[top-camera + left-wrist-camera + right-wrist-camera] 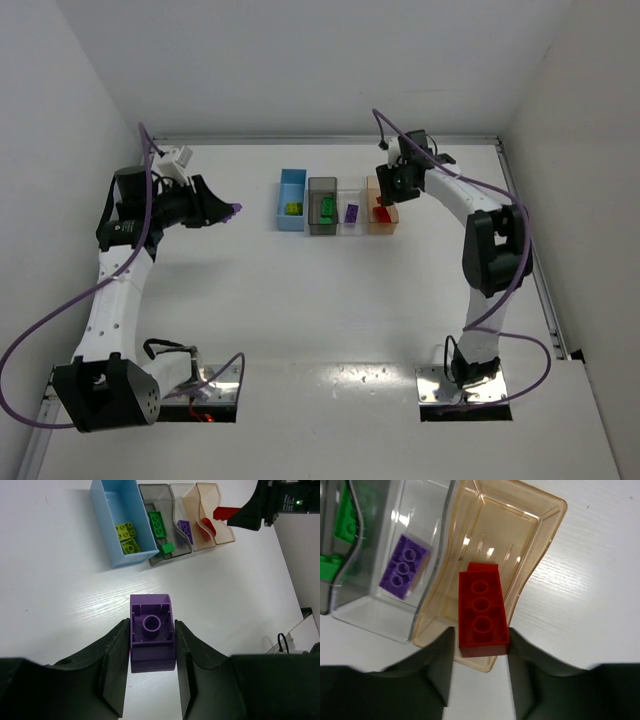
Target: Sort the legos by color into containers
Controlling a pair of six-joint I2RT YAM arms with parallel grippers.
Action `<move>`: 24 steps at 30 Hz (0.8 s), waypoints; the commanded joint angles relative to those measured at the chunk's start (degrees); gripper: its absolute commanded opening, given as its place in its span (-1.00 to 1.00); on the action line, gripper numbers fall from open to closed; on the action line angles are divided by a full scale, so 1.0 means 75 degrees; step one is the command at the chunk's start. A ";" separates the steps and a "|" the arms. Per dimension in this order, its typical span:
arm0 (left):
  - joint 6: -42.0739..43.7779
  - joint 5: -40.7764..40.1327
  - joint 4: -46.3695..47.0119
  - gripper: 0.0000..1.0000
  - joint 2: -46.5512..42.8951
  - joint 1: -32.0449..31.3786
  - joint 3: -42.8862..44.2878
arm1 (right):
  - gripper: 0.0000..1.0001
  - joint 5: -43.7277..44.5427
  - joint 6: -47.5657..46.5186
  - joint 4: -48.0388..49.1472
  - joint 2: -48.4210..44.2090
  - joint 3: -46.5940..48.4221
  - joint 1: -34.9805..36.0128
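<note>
The left gripper (222, 211) hovers well to the left of the bins, its fingers pinching a purple brick (151, 640) by its two sides. The brick's hollow underside, with one round socket, faces the wrist camera. Its long axis seems to run out along the fingers toward the bins, but its rear end is hidden between them. Bare white table (320, 300) lies between this gripper and the row.

Four bins stand side by side at the far middle of the table, long axes running near to far, neighbours touching.
- The blue bin (116, 505) is leftmost and holds two yellow-green bricks (126, 530) at its near end.
- The smoky grey bin (150, 495) holds a long green brick (158, 522) lying lengthwise and a smaller green piece (167, 547) nearer.
- The clear bin (420, 510) holds a purple brick (403, 568), hollow underside up, roughly lengthwise.
- The pale orange bin (510, 520) is rightmost.

The right gripper (481, 647) is letting go of a red brick (481, 605), hollow underside toward the wrist camera, its long axis along the orange bin, over that bin's near end. A red edge peeks from behind its far end; I cannot tell whether that is another brick. Open table lies right of the orange bin, up to the edge rail.
</note>
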 commanded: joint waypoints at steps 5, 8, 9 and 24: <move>0.0134 -0.0025 0.0060 -1.00 0.0011 -0.0131 0.0097 | 0.42 0.0164 -0.0092 -0.0023 0.0274 0.0499 -0.0001; -0.0017 -0.0552 0.0351 -1.00 -0.0071 -0.0212 0.0097 | 0.51 0.0165 0.0071 0.0047 0.0005 0.0406 0.0069; -0.0123 -0.1041 0.0515 -1.00 -0.0176 -0.0294 0.0027 | 0.54 0.0165 0.0072 0.0047 -0.0216 0.0324 0.0069; 0.0554 -0.4185 0.0212 -1.00 0.2644 -0.3609 0.3153 | 0.83 0.0317 0.0142 -0.0257 -0.1660 0.0171 0.0221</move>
